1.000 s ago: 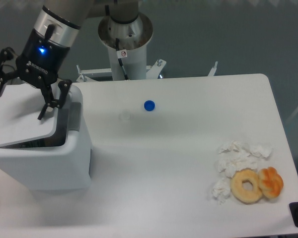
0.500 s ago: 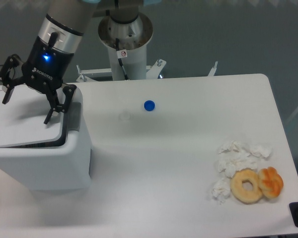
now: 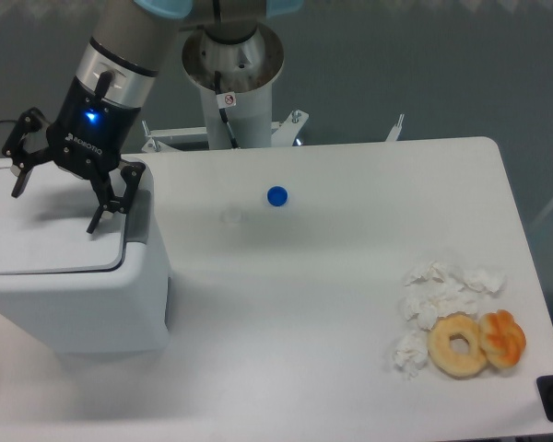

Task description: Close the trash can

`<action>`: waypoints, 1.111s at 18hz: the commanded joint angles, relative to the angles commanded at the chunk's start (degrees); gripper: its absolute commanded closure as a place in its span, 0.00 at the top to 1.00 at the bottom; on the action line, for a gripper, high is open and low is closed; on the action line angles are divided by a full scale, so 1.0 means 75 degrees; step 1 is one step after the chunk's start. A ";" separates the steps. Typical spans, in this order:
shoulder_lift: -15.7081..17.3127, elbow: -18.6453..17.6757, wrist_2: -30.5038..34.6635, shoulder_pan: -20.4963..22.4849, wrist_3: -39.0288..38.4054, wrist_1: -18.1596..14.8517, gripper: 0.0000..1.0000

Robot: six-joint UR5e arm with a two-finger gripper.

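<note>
Bin (image 3: 74,295) sits at the left end of the surface (image 3: 332,313), running partly out of view at the left edge. Its lid (image 3: 46,235) lies flat across the top, with only a thin dark seam showing along the front and right rim. Grey latch tab (image 3: 138,214) sits at the lid's right side.

My tool (image 3: 57,196) hangs over the lid, spread wide and released, gripping nothing. Right-hand fingertip (image 3: 96,224) is at or just above the lid near the tab; I cannot tell if it touches. The other fingertip (image 3: 18,188) is over the lid's back left part. A shadow falls on the lid under the tool.

Elsewhere on the surface: small blue cap (image 3: 276,195) near the middle back, a faint clear cap (image 3: 231,216) just left of it. At the right front, crumpled tissues (image 3: 442,295), a doughnut (image 3: 458,344) touching them, and a glazed pastry (image 3: 503,338) against the doughnut's right side. All well apart from the bin.
</note>
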 joint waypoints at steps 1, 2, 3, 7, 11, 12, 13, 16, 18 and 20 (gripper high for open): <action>0.0000 -0.0023 0.0012 0.0000 0.0000 -0.0012 1.00; 0.0000 -0.0035 0.0000 0.0012 0.0000 0.0000 1.00; 0.0000 -0.0035 0.0000 0.0012 0.0000 0.0000 1.00; 0.0012 -0.0129 0.0000 0.0023 0.0000 -0.0012 1.00; 0.0023 -0.0141 0.0000 0.0023 0.0000 0.0000 1.00; 0.0023 -0.0129 0.0000 0.0023 0.0000 0.0000 1.00; 0.0023 -0.0117 -0.0012 0.0035 0.0000 0.0000 1.00; 0.0070 -0.0071 -0.0058 0.0047 -0.0012 0.0000 1.00; 0.0082 -0.0047 -0.0059 0.0047 -0.0012 0.0012 1.00; 0.0105 0.0000 -0.0059 0.0105 0.0000 0.0023 1.00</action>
